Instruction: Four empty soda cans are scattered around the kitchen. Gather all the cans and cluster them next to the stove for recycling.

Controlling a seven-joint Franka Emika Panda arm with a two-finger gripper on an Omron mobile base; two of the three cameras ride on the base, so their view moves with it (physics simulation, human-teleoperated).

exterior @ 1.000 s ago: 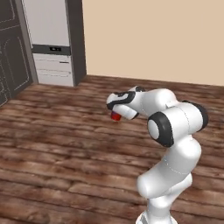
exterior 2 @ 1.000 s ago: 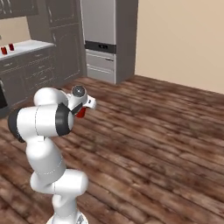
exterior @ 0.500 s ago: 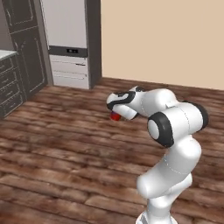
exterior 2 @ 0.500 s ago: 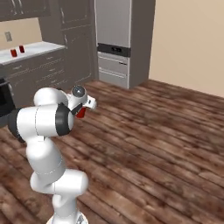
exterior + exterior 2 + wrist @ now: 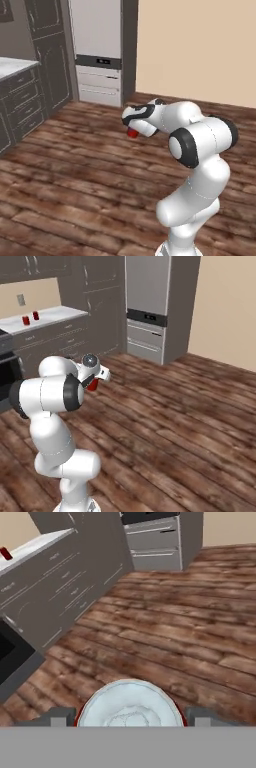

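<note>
The gripper is clamped on a red soda can, one grey finger on each side of its silvery top; from the left base camera the can hangs red just under the white hand, and from the right base camera it tucks beside the folded arm. The grip looks the same as a second ago. What has changed is the whole backdrop: the tall steel fridge and dark cabinets have slid across both base views, so the base has turned while arm and can keep their pose.

Below the can runs the wood plank floor, with a beige wall to the right of the fridge. Left of the fridge a marble counter tops dark drawers; two more red cans stand on it, close together. Further from the fridge, at the counter's far end, the stove shows its grey front and dark oven window.
</note>
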